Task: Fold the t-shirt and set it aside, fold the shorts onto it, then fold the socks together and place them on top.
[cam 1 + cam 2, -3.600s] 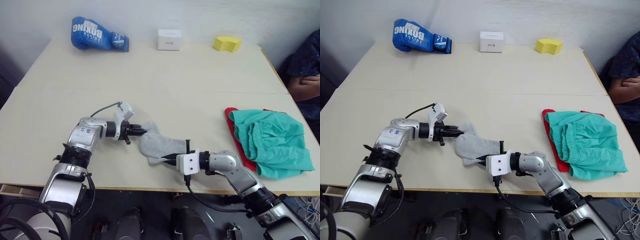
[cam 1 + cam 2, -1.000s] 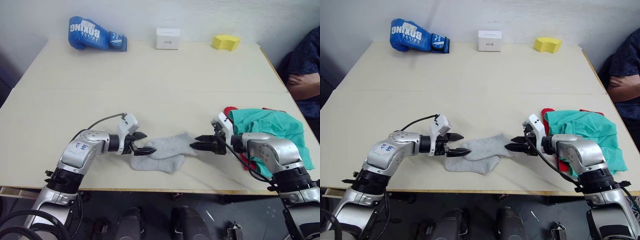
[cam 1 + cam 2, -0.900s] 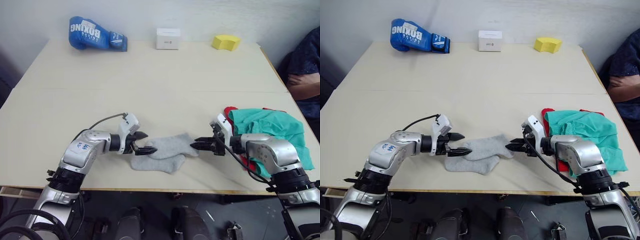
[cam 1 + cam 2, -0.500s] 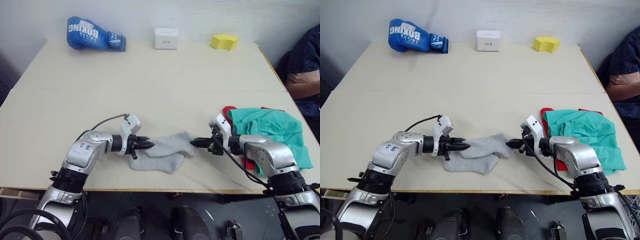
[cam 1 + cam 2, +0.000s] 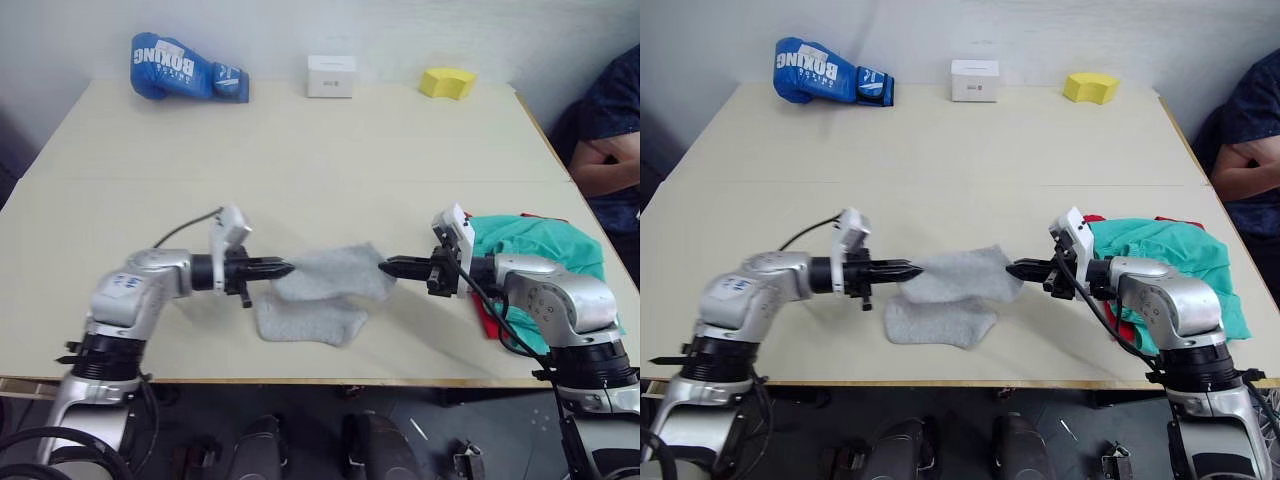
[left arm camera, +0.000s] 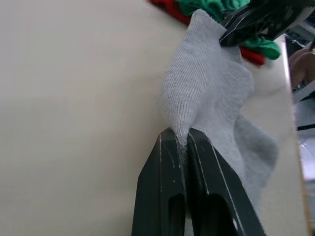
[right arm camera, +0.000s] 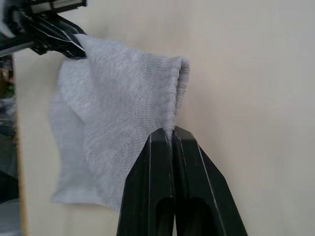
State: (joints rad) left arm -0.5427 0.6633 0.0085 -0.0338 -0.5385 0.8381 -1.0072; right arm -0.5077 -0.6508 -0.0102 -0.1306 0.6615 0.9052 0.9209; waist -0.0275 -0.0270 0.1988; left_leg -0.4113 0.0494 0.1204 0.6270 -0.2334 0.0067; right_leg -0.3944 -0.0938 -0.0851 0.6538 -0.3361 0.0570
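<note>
I see the table [image 5: 300, 150] with the shorts [image 5: 540, 245] piled on the t-shirt [image 5: 490, 318] at the right near edge; the socks [image 5: 325, 285] lie at the near middle, the upper one stretched between my grippers; left gripper [image 5: 285, 268] and right gripper [image 5: 385, 267] are each pinched tight on an end; half a second ago that sock lay lower.

"BOXING" in white on blue boxing glove [image 5: 180, 68].
</note>
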